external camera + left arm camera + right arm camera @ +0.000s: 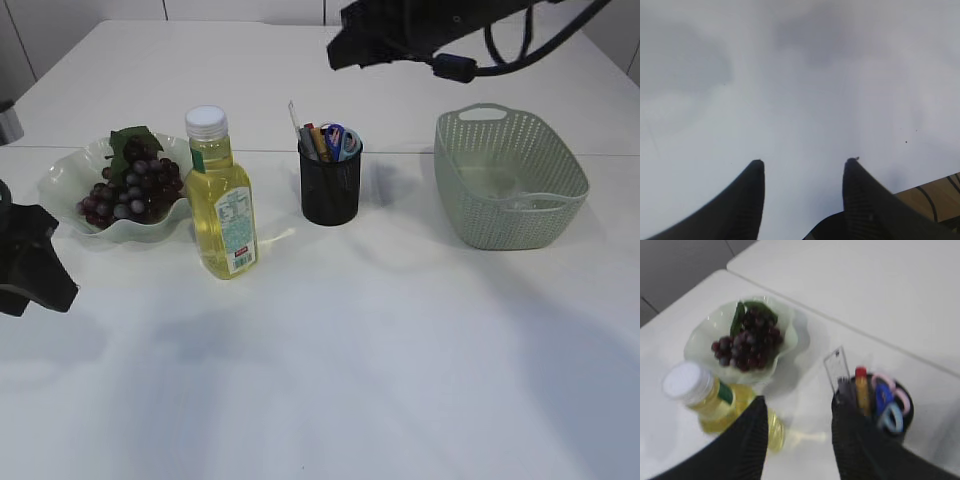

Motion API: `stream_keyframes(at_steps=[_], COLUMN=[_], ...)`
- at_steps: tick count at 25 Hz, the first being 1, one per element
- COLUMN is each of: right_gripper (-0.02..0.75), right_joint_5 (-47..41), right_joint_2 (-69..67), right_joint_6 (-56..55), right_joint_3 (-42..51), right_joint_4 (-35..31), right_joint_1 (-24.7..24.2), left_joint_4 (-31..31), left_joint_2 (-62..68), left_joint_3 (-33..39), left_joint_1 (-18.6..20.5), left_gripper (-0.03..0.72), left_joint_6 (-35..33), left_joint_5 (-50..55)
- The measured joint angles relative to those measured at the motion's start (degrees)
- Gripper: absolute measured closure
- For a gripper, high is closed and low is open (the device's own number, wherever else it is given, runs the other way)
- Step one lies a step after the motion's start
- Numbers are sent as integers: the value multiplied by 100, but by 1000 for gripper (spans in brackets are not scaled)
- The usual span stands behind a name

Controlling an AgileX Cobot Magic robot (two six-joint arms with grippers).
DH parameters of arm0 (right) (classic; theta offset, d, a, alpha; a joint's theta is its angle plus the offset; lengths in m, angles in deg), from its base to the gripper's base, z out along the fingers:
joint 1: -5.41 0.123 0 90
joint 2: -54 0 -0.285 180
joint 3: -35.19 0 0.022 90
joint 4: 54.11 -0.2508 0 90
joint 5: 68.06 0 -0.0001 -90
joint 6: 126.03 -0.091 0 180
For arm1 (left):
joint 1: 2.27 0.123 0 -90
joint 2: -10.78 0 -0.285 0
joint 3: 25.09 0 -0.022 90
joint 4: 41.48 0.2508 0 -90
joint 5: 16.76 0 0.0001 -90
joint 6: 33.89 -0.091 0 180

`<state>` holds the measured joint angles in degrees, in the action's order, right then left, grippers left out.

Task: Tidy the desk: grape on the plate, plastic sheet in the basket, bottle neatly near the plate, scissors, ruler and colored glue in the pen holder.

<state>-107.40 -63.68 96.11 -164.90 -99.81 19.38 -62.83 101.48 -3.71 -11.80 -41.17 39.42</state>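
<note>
White table (400, 350) wide open in front, seam behind. Along one row: grape (132, 188) on plate (60, 180), bottle (224, 195) upright just beside, pen holder (330, 182) (scissors, ruler inside), basket (508, 178) near right edge. Left gripper (802, 162) and right gripper (797, 407) both spread, empty.

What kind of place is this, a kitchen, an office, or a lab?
Most likely a lab bench staged as a desk: a bare white table, a pen holder with scissors and a ruler, a plate of grapes, and robot arms.
</note>
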Motion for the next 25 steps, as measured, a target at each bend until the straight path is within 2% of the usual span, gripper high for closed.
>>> stream_keyframes(at_steps=[4, 6, 9, 12, 16, 25], right_gripper=[391, 391, 391, 391, 391, 391], right_joint_5=[-1045, -1510, -2078, -2623, -2778, -2326], right_joint_2=[391, 609, 905, 1099, 1449, 2809], right_joint_6=[-2718, -3531, -4115, -4259, -4305, -4316], right_joint_3=[0, 0, 0, 25, 559, 2753], right_joint_4=[2316, 3174, 4169, 4799, 5119, 5041], right_joint_1=[0, 0, 0, 0, 0, 0], left_joint_4=[0, 0, 0, 0, 8, 522], left_joint_2=[0, 0, 0, 0, 0, 0], left_joint_3=[0, 0, 0, 0, 0, 0], left_joint_1=[0, 0, 0, 0, 0, 0], left_gripper=[316, 316, 316, 316, 316, 316], left_joint_6=[0, 0, 0, 0, 0, 0], left_joint_5=[4, 4, -6, -29, -159, -328])
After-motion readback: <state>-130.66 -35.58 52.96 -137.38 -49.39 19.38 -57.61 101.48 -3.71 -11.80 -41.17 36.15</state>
